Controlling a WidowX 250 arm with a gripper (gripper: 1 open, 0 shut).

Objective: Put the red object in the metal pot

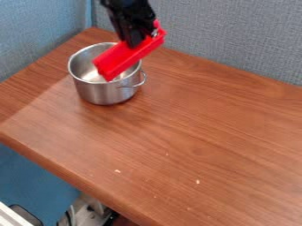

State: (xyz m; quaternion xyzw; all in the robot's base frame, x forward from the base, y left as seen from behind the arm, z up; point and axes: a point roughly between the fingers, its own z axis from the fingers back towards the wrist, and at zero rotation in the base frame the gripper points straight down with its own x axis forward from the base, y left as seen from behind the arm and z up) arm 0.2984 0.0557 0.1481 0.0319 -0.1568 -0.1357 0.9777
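Observation:
The red object (125, 56) is a long bright red block, tilted with its lower end over the mouth of the metal pot (101, 81). My black gripper (144, 33) comes down from the top edge and is shut on the block's upper end. The shiny steel pot stands at the table's far left, with its small handle toward the right. The block hides part of the pot's far rim. Whether the block's lower end touches the pot I cannot tell.
The wooden table (177, 141) stretches to the right and toward the front. A blue wall (236, 35) backs it. The table's front-left edge drops off to the floor (48, 199).

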